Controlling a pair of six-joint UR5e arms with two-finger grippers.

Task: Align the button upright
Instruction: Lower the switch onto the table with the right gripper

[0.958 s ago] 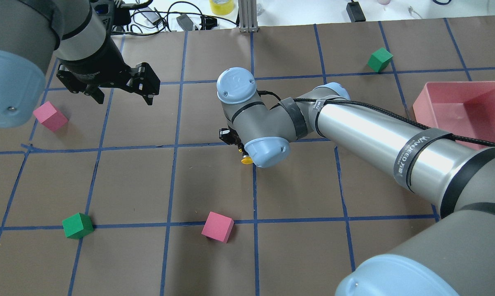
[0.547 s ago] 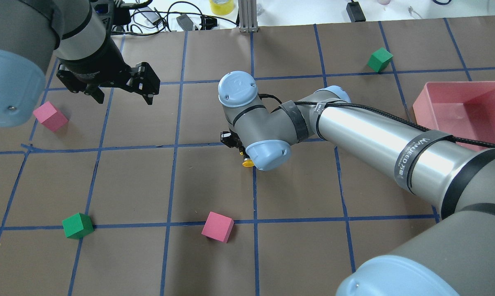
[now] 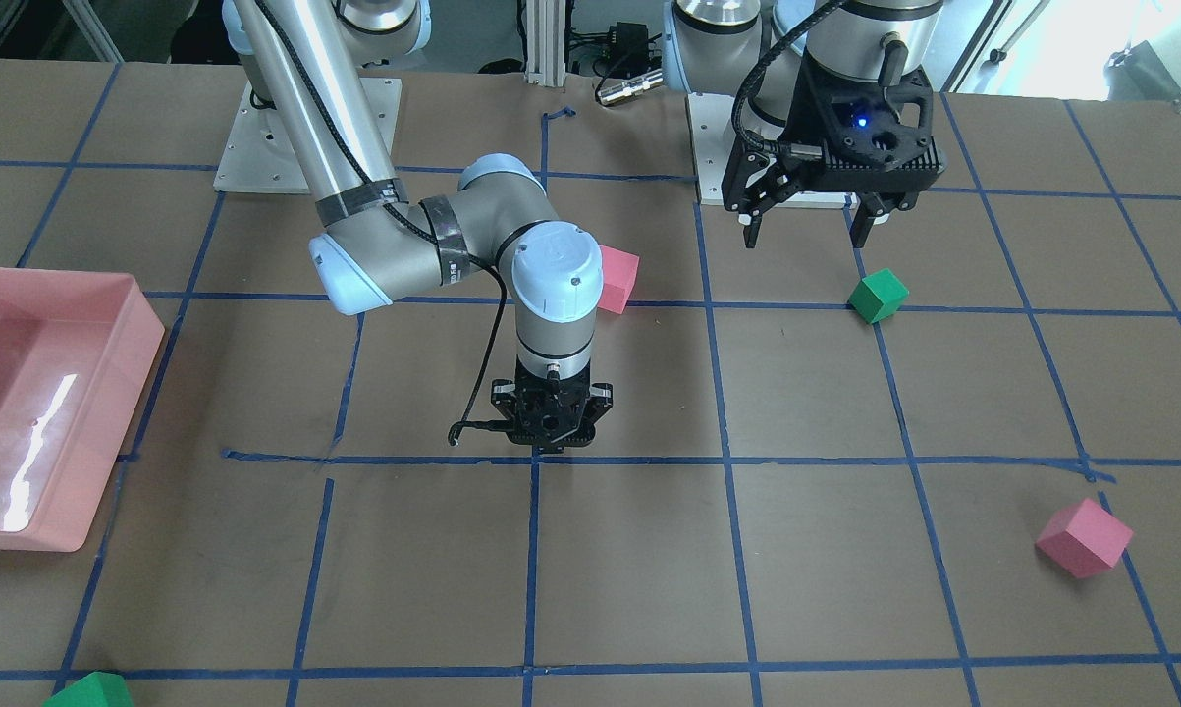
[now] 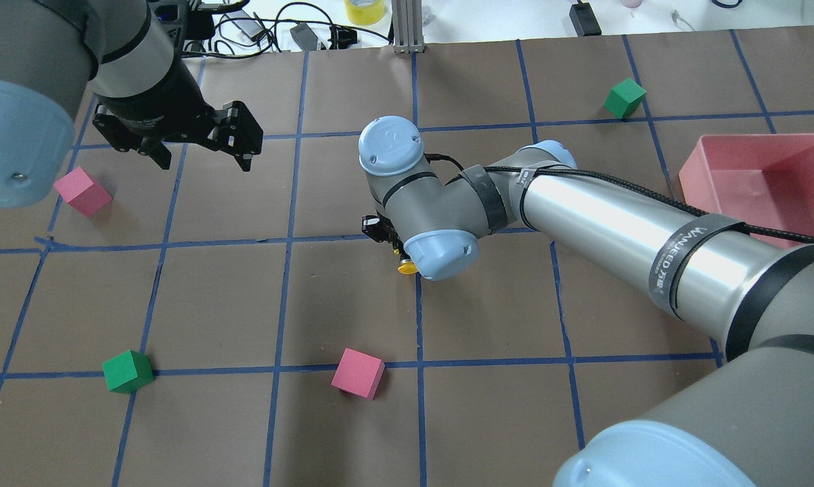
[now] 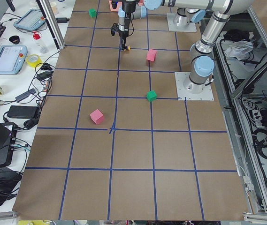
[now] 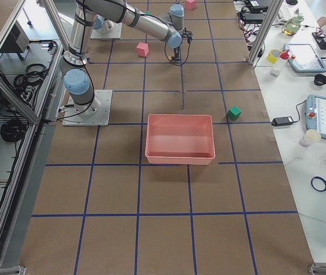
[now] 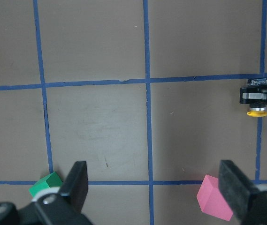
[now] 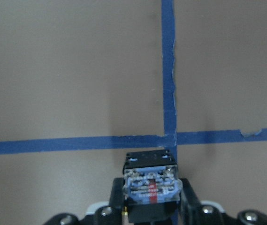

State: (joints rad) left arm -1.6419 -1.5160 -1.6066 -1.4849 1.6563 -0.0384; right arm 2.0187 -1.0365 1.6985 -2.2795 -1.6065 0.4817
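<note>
Where two strips of blue tape cross near the middle of the brown-papered table, the right gripper points straight down with its tips low over the surface. Its two fingers are pinched on the push-button switch. From the right wrist camera, the switch's black body and its contact block with small screws fill the gap between the fingers. In the overhead view only the round yellow cap pokes out from under the wrist, on the robot's side, so the switch sits with its axis roughly sideways rather than cap-up. Whether it touches the paper or is held just clear of it cannot be told. The left gripper hangs well apart, above the table on the robot's left, its jaws spread wide and holding nothing. Its wrist camera looks down past the fingertips on a near green cube and a near pink cube, with the switch at the far right edge of that view. A second pink cube lies beside the left arm. A second green cube sits on the far side of the table to the right, near a pink tray at the table's right end.
</note>
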